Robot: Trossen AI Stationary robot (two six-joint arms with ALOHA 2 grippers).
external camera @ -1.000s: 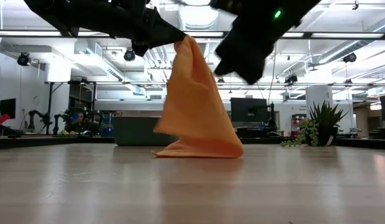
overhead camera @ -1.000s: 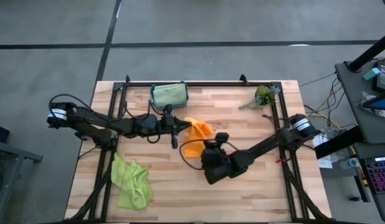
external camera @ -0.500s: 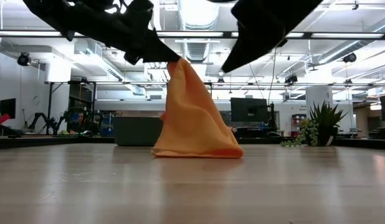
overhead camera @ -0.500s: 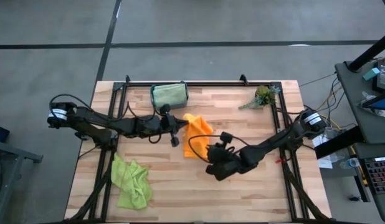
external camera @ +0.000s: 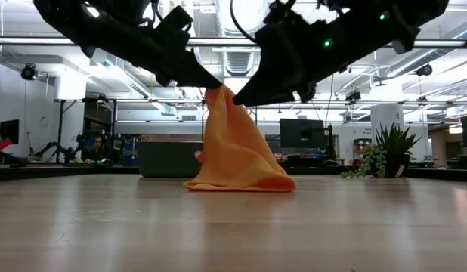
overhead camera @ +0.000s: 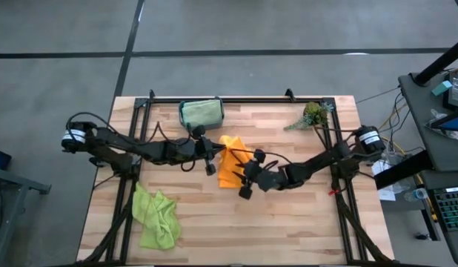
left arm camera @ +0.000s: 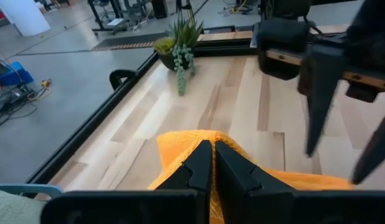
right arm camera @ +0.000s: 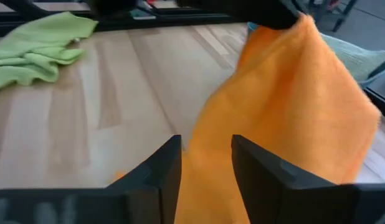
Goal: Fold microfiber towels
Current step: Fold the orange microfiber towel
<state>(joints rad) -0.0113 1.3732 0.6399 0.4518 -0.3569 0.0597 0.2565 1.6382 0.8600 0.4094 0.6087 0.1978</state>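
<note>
Hanging orange towel [external camera: 235, 148] pinched by left fingers [left arm camera: 208, 169]

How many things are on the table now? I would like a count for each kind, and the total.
Towels: 3 (orange towel, lime green towel, pale sage green towel)
Bins: 1 (teal bin holding the sage towel)
Plant sprigs: 1 (plant sprig)
Total: 5
</note>
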